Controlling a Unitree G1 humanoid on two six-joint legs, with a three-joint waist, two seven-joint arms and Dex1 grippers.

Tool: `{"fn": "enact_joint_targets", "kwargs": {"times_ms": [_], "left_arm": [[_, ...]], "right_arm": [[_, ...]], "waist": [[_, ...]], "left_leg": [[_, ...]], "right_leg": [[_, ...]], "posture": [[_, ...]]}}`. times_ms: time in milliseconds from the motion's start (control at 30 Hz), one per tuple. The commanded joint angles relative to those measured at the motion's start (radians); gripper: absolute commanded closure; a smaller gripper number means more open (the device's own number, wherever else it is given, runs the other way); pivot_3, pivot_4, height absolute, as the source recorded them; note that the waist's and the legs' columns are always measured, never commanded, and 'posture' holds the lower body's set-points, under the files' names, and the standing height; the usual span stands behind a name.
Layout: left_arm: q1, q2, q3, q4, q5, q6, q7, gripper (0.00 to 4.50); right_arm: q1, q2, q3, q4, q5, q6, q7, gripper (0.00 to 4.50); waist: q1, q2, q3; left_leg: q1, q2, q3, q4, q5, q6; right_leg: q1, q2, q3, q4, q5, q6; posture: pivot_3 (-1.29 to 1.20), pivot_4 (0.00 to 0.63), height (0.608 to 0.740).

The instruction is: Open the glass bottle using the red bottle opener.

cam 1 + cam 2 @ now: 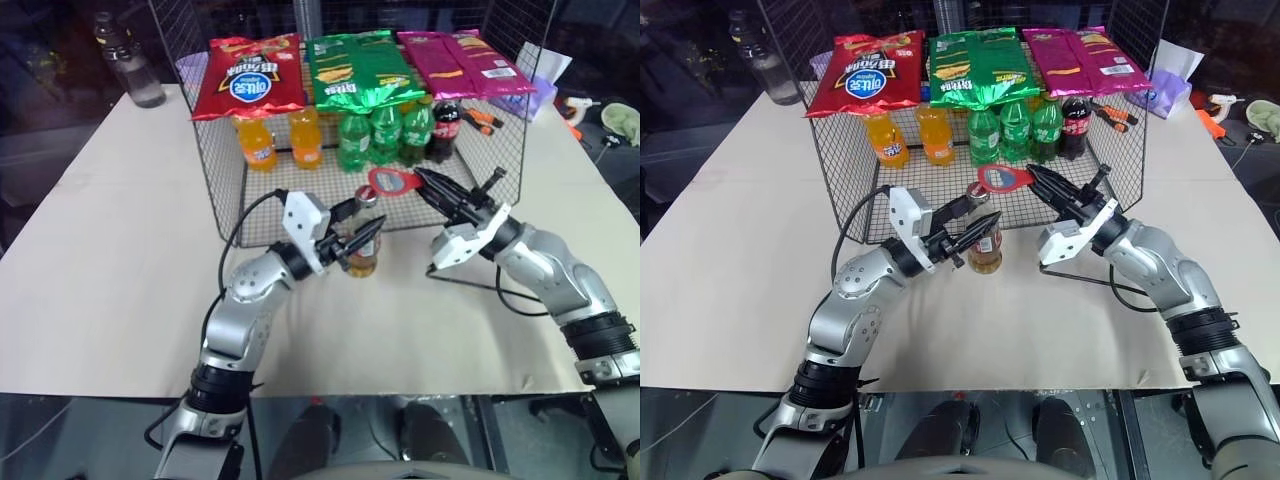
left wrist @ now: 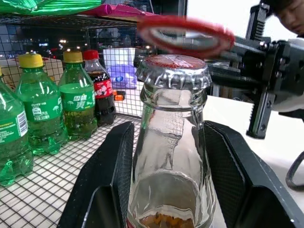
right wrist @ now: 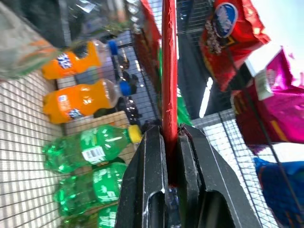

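The left gripper (image 1: 362, 243) clasps the glass bottle (image 1: 364, 255) by its neck, one black finger on either side, and the bottle stands upright on the paper-covered table (image 1: 120, 260) just in front of the wire basket (image 1: 225, 190), its crown cap (image 2: 174, 71) still on. The right gripper (image 1: 425, 182) is clamped tight on the handle of the red bottle opener (image 1: 392, 182), whose ring head hangs just above the cap, toward one o'clock of it. Behind the mesh, orange soda bottles (image 1: 276, 138) stand at eleven o'clock of the bottle and green soda bottles (image 1: 385, 132) at twelve.
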Motion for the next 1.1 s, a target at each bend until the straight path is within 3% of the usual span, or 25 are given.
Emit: {"fn": "enact_joint_targets", "kwargs": {"times_ms": [33,1100], "left_arm": [[0.015,0.005,-0.018,0.011,0.01,0.014,-0.004,2.23],[0.019,0.003,-0.027,0.01,0.006,0.014,-0.008,2.23]], "right_arm": [[-0.013,-0.019,-0.033,-0.006,-0.019,0.017,-0.025,4.5],[0.001,-0.016,0.016,-0.01,-0.04,0.017,0.01,4.5]], "waist": [[0.0,0.0,0.0],[0.0,0.0,0.0]], "left_leg": [[0.0,0.0,0.0,0.0,0.0,0.0],[0.0,0.0,0.0,0.0,0.0,0.0]], "right_leg": [[0.0,0.0,0.0,0.0,0.0,0.0],[0.0,0.0,0.0,0.0,0.0,0.0]], "posture": [[0.0,0.15,0.74],[0.0,0.15,0.74]]}}
